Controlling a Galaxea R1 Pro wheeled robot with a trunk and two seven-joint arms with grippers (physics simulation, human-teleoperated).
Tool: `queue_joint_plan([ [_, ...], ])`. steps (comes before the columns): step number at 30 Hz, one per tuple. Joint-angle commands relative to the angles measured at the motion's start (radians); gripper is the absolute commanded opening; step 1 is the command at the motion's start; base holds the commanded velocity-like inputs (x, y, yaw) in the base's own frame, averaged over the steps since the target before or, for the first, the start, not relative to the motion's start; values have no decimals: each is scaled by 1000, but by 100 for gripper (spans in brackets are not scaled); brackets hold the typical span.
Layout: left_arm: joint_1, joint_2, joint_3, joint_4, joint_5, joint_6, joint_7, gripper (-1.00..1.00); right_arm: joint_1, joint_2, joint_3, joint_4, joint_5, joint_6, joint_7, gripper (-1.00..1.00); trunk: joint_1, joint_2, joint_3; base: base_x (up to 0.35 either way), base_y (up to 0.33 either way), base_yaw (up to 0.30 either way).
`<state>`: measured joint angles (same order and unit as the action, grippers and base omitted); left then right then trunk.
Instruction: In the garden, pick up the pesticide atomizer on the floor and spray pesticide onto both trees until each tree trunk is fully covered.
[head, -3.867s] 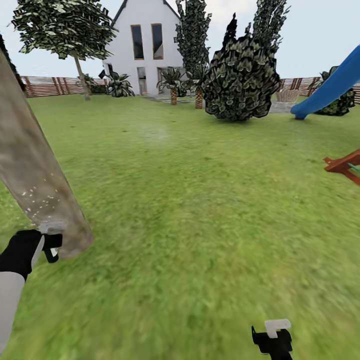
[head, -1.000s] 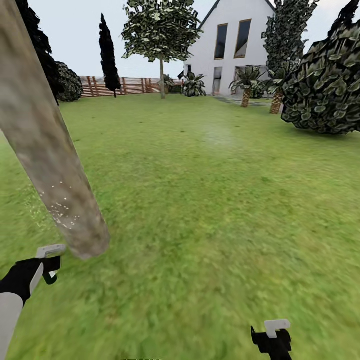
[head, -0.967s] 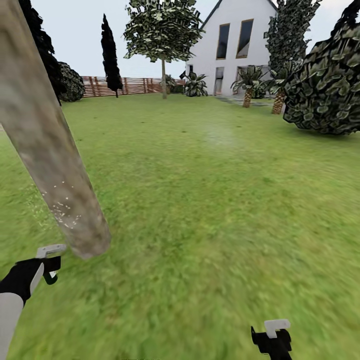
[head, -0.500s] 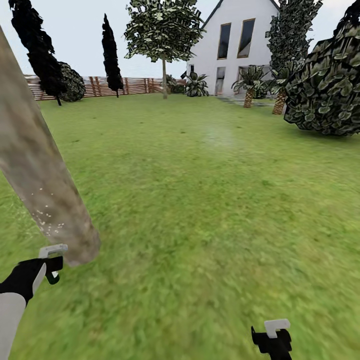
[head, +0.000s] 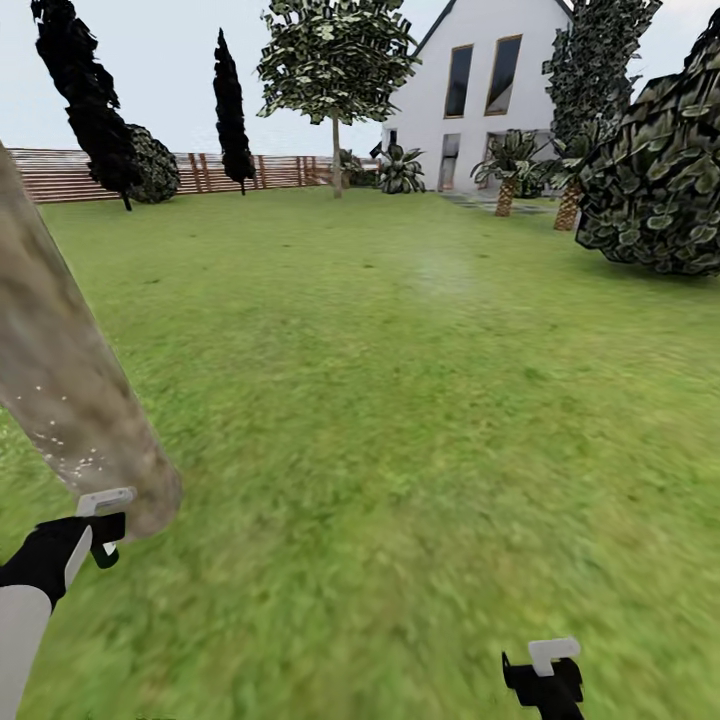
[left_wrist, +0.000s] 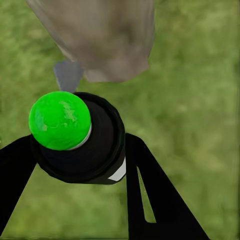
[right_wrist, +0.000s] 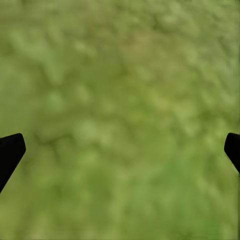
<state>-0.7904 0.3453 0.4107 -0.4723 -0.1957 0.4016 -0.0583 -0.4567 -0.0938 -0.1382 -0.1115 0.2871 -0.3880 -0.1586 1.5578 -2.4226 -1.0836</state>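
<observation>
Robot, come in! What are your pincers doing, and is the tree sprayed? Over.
Left pincer shut on spray bottle, top green. Right pincer open over grass. White specks on near trunk. Far tree unreached; nothing between.

Dark green-topped pesticide atomizer (left_wrist: 75, 140) near speckled tree trunk (head: 70, 400), second tree (head: 337, 70) far off

Tree trunk (head: 70, 400) at left edge of frame, left gripper (head: 100, 525) just before its base at lower left, right gripper (head: 545, 675) at bottom right, second tree (head: 337, 60) upper centre, fence (head: 200, 172) behind, house (head: 480, 90) upper right.
</observation>
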Motion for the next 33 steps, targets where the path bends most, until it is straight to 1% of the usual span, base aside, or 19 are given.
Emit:
queue_joint_plan([
  [1,-1,-1,7,-2,-10,5,-6,-100,0,0,-8,1,11,-3,-2,100,0,0,-1,110,-256,257],
  [8,-1,0,8,-1,-11,6,-6,-100,0,0,-8,1,11,-3,-2,100,0,0,-1,109,-257,258],
  [17,-1,0,8,-2,-11,5,-5,-100,0,0,-8,1,11,-3,-2,100,0,0,-1,220,-198,17],
  [22,-1,-2,8,-2,-6,6,1,-100,0,-1,-9,1,10,-3,-2,100,0,0,-1,136,-235,218],
  [24,-1,-1,12,-19,-5,5,1,-100,0,-1,-9,1,9,-3,-2,100,0,0,-1,10,-252,275],
  [26,-2,-1,5,-31,-6,5,-5,-100,0,-1,-9,1,9,-3,-2,100,0,0,-1,12,-118,276],
  [27,-3,-3,2,-66,-7,6,-7,-100,0,-1,-9,1,9,-3,-2,100,0,0,-1,4,-33,276],
  [28,-9,-4,0,-114,-7,17,-10,-100,0,-1,-9,1,9,-3,-2,100,0,0,-1,1,-9,276],
  [30,-18,-6,-2,-131,-6,30,-16,-100,0,-1,-9,1,9,-3,-2,100,0,0,-1,0,-3,276],
  [31,-20,-12,-3,-134,-7,50,-34,-100,0,-1,-9,1,9,-3,-2,100,0,0,-1,0,-1,276],
  [33,-32,-15,-12,-145,-10,104,-89,-100,0,-1,-9,1,9,-3,-2,100,0,0,-1,0,0,276],
])
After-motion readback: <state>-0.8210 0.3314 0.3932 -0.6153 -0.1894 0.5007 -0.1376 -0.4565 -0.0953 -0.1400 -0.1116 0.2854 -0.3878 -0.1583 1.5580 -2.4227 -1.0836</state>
